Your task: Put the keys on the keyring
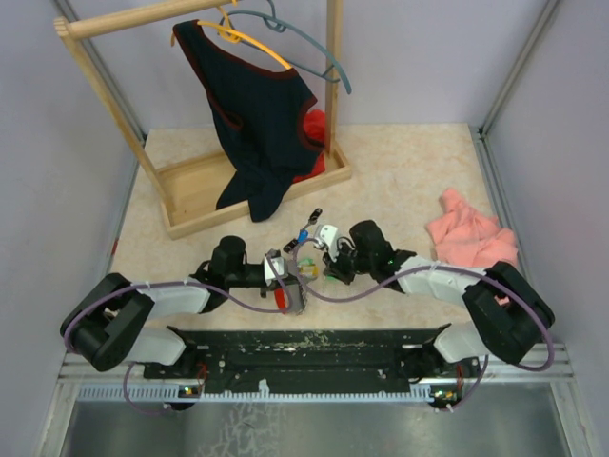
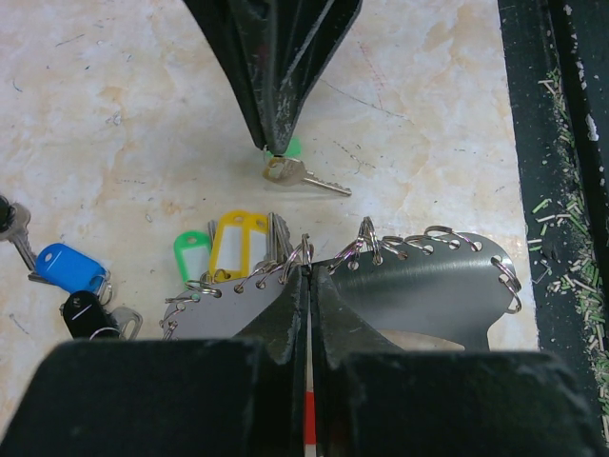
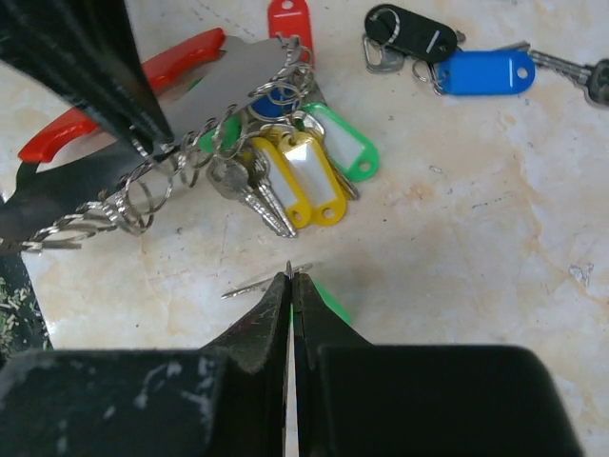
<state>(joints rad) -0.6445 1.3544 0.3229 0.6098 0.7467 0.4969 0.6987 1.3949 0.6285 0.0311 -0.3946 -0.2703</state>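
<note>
**Both hands pinching: left on the keyring, right on a green key**

The left hand (image 2: 307,278) is pressing its fingers together on the edge of the keyring (image 2: 428,276). It is gripping the grey metal part, whose rim is carrying a row of small wire loops. In the right wrist view the keyring's red part (image 3: 119,100) is showing at 10 o'clock, behind the left hand's dark fingers.

The right hand (image 3: 289,278) is also pressed together, pinching a green-tagged key (image 2: 285,171) at its head. Seen from the left wrist, this hand is coming down from 12 o'clock, with the key's blade pointing toward 3 o'clock. The key is hanging close over the table (image 1: 409,171); whether it is touching the surface cannot be told. It is sitting near the keyring but apart from it.

A bunch of keys (image 3: 304,176) with yellow and green tags is hanging off the keyring's loops and lying on the table between the two hands. A red tag (image 3: 288,19) is lying at 12 o'clock of the bunch in the right wrist view. A blue-tagged key (image 3: 481,71) and a black-tagged key (image 3: 409,30) are lying side by side at 2 o'clock, off the keyring.

In the overhead view all this is sitting just below the middle of the table. A wooden rack (image 1: 190,195) with a dark garment (image 1: 257,114) is standing at 11 o'clock, and a pink cloth (image 1: 471,238) is lying at 3 o'clock.
</note>
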